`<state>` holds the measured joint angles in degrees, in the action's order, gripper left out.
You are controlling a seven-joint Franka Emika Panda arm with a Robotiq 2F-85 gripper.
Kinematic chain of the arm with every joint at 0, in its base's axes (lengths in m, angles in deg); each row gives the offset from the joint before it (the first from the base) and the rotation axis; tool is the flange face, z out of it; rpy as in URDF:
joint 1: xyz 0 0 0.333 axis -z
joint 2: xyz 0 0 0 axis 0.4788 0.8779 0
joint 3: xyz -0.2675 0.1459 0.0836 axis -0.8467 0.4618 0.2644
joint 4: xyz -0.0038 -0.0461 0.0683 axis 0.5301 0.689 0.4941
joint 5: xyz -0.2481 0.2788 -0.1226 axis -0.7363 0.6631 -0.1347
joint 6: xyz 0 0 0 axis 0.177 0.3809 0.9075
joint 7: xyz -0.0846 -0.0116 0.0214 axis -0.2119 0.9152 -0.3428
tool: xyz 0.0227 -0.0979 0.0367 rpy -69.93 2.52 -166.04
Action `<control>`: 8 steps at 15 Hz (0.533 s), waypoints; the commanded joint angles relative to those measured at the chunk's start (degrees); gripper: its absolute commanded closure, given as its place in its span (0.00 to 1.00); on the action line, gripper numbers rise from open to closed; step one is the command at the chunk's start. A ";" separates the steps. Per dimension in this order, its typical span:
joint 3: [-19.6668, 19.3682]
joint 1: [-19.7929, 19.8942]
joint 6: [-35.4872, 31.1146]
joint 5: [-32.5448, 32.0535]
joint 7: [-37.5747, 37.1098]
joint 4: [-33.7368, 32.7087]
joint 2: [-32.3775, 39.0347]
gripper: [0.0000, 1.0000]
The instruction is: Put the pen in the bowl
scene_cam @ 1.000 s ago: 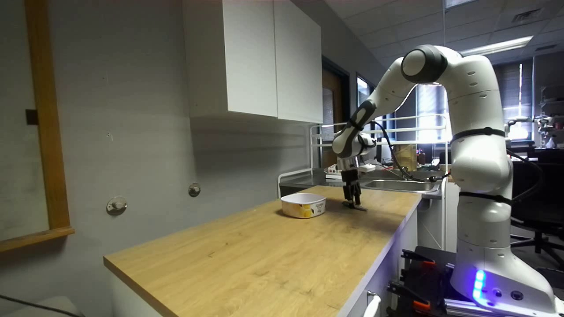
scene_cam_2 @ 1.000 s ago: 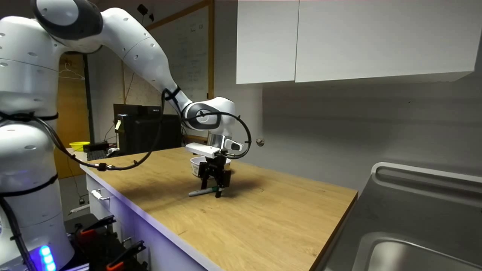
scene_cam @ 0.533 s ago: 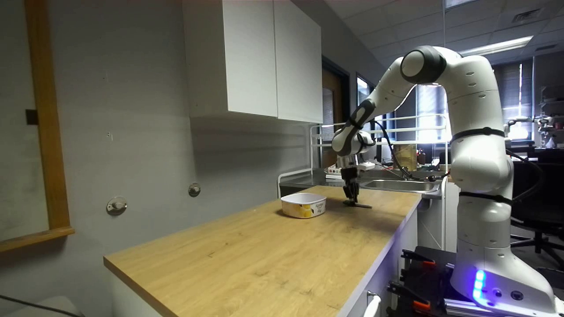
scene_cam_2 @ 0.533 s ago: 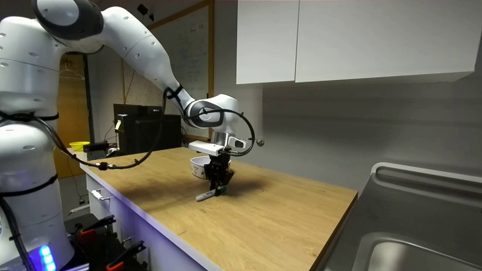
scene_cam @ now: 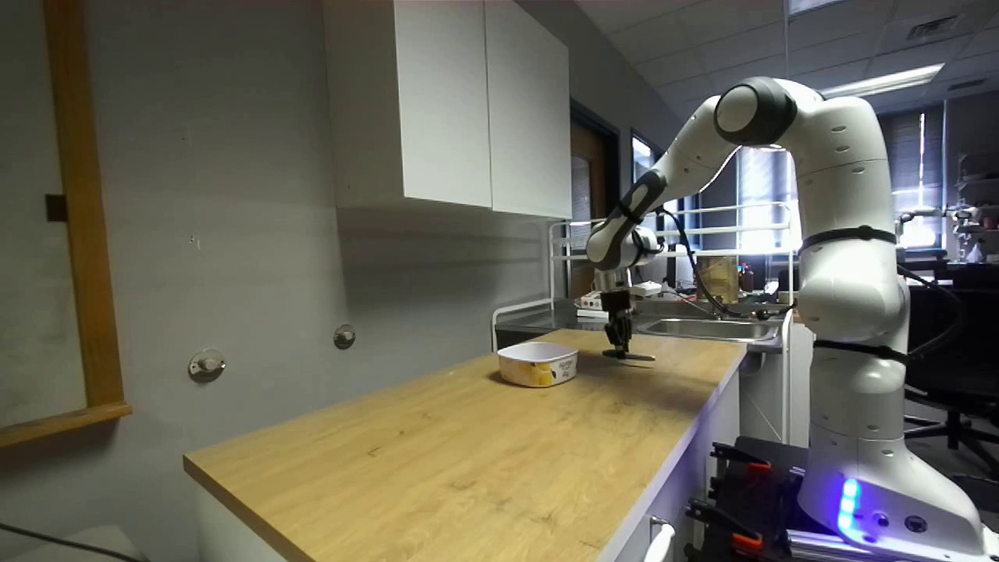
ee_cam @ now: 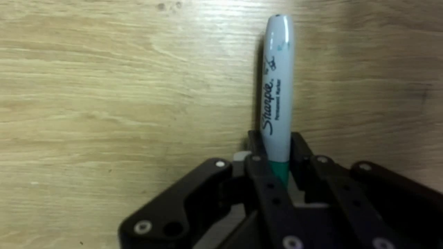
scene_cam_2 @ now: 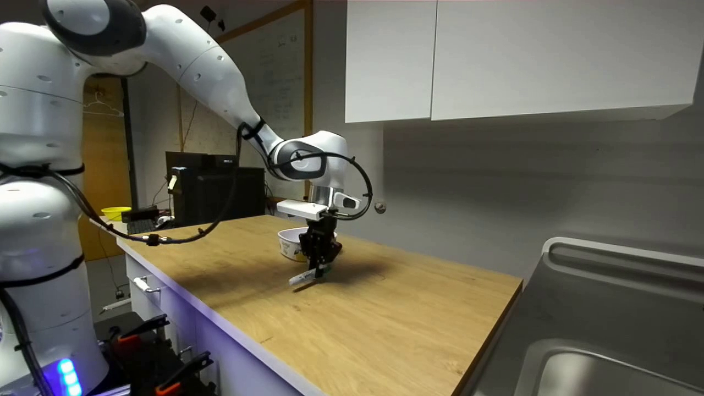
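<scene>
Though the pen (ee_cam: pixel 277 98), aimed at the wrist view's twelve o'clock, looks light and slippery, the jaws' snug pinch where white meets green should hold.

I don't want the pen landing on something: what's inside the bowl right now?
Both exterior views show only whitish inner surface in the bowl. Its floor is hidden behind the near side, so anything lying low there could not be seen.

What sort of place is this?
Likely a lab or office with a kitchenette corner: silver rectangular metal sink, white boxy wall cabinets, plus a rectangular wood-framed whiteboard.
</scene>
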<state>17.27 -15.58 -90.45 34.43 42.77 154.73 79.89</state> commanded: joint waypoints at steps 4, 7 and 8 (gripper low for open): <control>3.21 -2.81 4.67 -0.31 -2.23 2.06 -12.57 0.90; 4.92 -5.09 6.67 -0.57 -4.06 1.61 -16.50 0.90; 5.53 -5.87 7.04 -0.67 -4.72 1.46 -17.37 0.90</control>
<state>21.20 -19.63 -84.75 34.39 40.76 155.09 66.26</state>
